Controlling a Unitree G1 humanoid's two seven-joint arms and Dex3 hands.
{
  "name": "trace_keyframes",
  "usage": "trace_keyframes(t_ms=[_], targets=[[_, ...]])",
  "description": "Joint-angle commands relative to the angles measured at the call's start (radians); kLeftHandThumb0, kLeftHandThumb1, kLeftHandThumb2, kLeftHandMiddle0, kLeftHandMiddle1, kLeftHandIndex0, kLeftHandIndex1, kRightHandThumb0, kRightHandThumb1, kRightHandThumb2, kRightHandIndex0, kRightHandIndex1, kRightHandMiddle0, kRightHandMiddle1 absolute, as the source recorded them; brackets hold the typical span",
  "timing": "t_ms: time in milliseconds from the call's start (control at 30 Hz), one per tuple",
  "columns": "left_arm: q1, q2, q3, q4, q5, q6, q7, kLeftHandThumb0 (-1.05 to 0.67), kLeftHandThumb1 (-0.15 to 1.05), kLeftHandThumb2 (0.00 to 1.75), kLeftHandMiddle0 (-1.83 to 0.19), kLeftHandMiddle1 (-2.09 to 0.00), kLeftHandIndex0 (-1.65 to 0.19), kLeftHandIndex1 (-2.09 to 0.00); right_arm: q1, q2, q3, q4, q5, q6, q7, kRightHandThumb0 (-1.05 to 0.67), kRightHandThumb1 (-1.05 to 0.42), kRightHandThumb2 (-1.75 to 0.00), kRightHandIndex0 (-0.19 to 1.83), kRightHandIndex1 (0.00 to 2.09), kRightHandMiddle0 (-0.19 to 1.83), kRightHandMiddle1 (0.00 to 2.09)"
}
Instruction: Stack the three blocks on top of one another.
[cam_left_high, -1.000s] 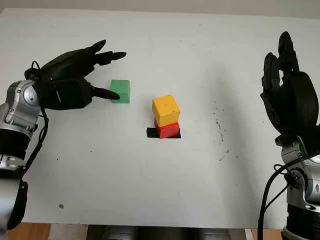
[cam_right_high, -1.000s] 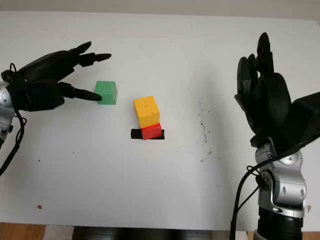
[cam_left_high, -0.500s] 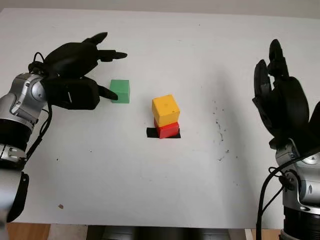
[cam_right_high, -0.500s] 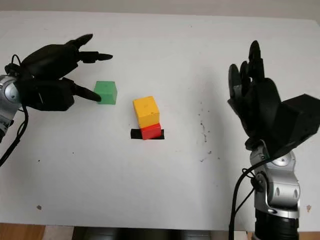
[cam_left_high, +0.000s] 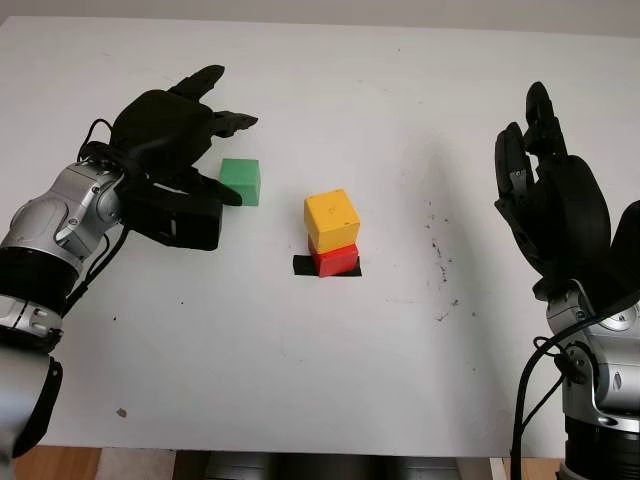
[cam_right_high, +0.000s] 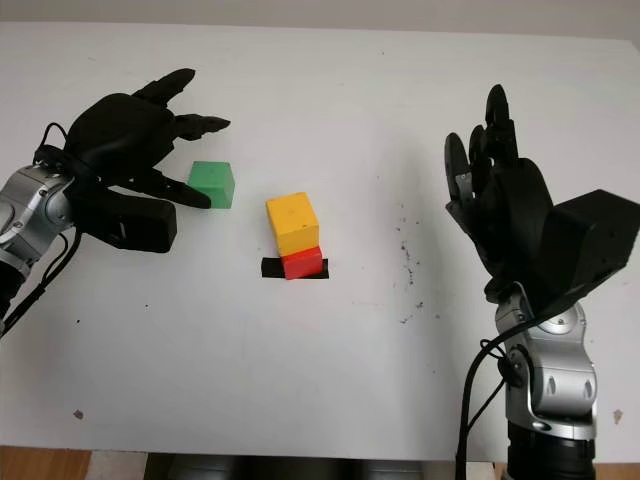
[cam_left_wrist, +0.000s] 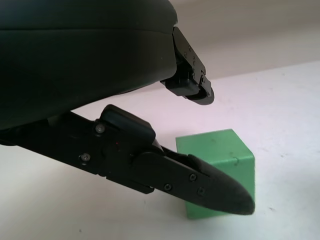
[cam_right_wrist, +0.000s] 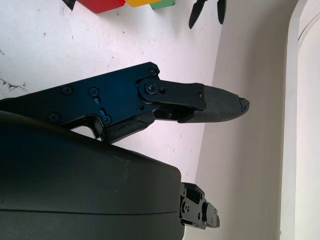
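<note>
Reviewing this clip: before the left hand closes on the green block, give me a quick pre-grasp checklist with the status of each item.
1. Left hand holds nothing: ok, open beside the green block.
2. Fingers bracket the block: cannot tell; one finger crosses in front of it.
3. Green block sits flat on the table: ok.
4. Yellow block seated on the red block: ok, slightly twisted.
5. Right hand away from the stack: ok, open, raised at the right.

A yellow block (cam_left_high: 332, 219) is stacked on a red block (cam_left_high: 336, 259) mid-table, twisted a bit off square from it. The green block (cam_left_high: 241, 182) is sat flat on the table by itself, off to the left and a little further back.
</note>
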Motion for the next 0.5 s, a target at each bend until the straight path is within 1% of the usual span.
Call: trace_keyframes(t_ms=[0,167,267,333,400,433,467], targets=[[0.007,0.007,0.014,-0.006,-0.039,-0.017,-0.035,-0.95,1.02,0.05,0.02,-0.06,-0.46,-0.07,0.009,0.002,-0.004,-0.026,0.003,0.008,-0.005,-0.67,-1.05,-0.53,-0.19,0.00,-0.19,0.00],[0.010,0.017,0.012,-0.022,-0.066,-0.007,-0.090,-0.97,1.04,0.06,0.02,-0.06,-0.44,-0.06,0.009,0.001,-0.001,-0.026,0.001,0.006,-0.005,-0.67,-1.05,-0.54,-0.19,0.00,-0.19,0.00],[0.017,0.018,0.007,-0.034,-0.049,0.012,-0.080,-0.94,1.04,0.06,0.01,-0.06,-0.44,-0.06,0.007,0.002,0.002,-0.024,-0.002,0.005,-0.006,-0.67,-1.05,-0.53,-0.19,0.00,-0.19,0.00],[0.025,0.016,0.003,-0.040,-0.021,0.019,-0.032,-0.92,1.04,0.06,-0.03,-0.07,-0.48,-0.08,0.009,0.001,0.002,-0.024,-0.004,0.003,-0.007,-0.67,-1.05,-0.52,-0.19,0.00,-0.19,0.00],[0.031,0.017,-0.016,-0.045,0.047,0.028,0.068,-0.88,1.04,0.05,-0.07,-0.08,-0.54,-0.12,0.012,-0.001,0.001,-0.022,-0.004,0.000,-0.004,-0.66,-1.05,-0.53,-0.19,0.00,-0.19,0.00],[0.030,0.018,-0.028,-0.046,0.086,0.036,0.113,-0.83,1.04,0.06,-0.10,-0.09,-0.58,-0.15,0.013,-0.002,0.000,-0.022,-0.004,0.001,-0.004,-0.65,-1.05,-0.53,-0.19,0.00,-0.19,0.00],[0.028,0.019,-0.046,-0.051,0.134,0.061,0.147,-0.79,1.04,0.07,-0.11,-0.08,-0.59,-0.16,0.014,-0.002,0.000,-0.024,-0.005,0.003,-0.005,-0.66,-1.05,-0.52,-0.19,0.00,-0.19,0.00]])
